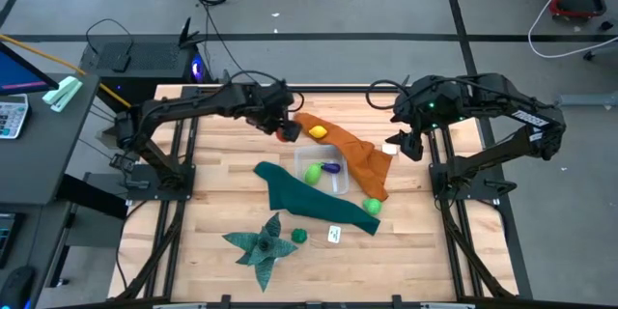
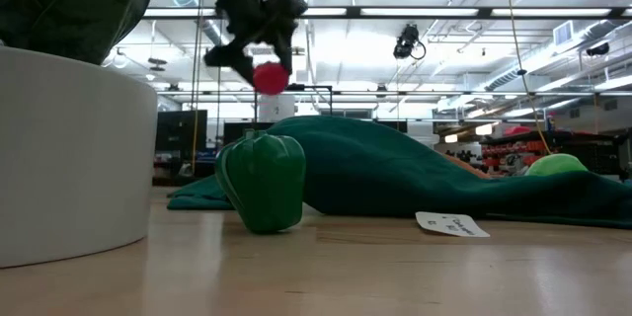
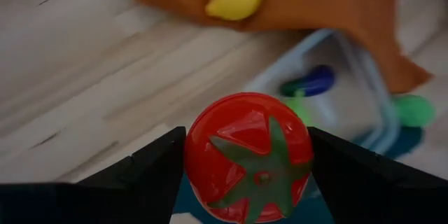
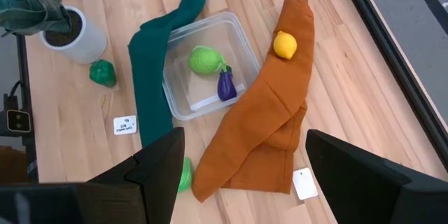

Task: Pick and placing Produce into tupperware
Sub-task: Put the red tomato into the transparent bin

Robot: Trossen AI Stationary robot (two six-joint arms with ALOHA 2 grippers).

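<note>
The red tomato (image 3: 248, 157) is clamped between the left gripper (image 1: 282, 127) jaws, raised above the surface for carriage toward the tupperware (image 1: 340, 182), which holds a light green fruit (image 4: 205, 61) and purple eggplant (image 4: 227, 84). The right gripper (image 1: 406, 143) waits aside, jaws wide.

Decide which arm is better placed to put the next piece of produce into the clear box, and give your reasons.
Left. Its tool is shut on the red tomato, raised beside the tupperware. The right tool is open, holds nothing, and hangs over the table's right side.
</note>
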